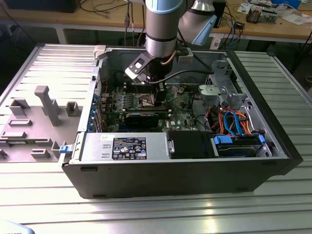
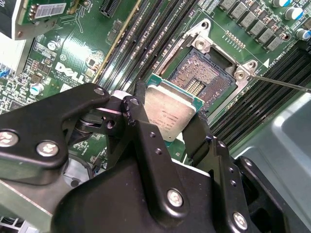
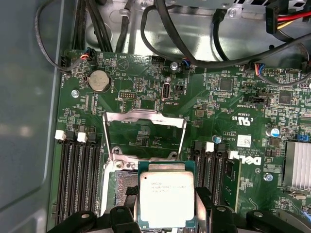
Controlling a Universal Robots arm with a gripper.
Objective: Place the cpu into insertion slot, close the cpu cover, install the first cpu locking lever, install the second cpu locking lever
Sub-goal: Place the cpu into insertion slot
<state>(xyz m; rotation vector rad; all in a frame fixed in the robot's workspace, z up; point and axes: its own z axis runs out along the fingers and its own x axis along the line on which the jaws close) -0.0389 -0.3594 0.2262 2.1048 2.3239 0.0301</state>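
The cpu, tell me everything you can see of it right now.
The cpu is a small flat square chip with a silver-grey metal top bearing faint print, rimmed by a thin green edge. The gripper is shut on it, its black fingers pinching two opposite sides. It hangs face up over one edge of the open insertion slot, not yet seated in it. In the first wrist view the cpu cover stands open beyond it.
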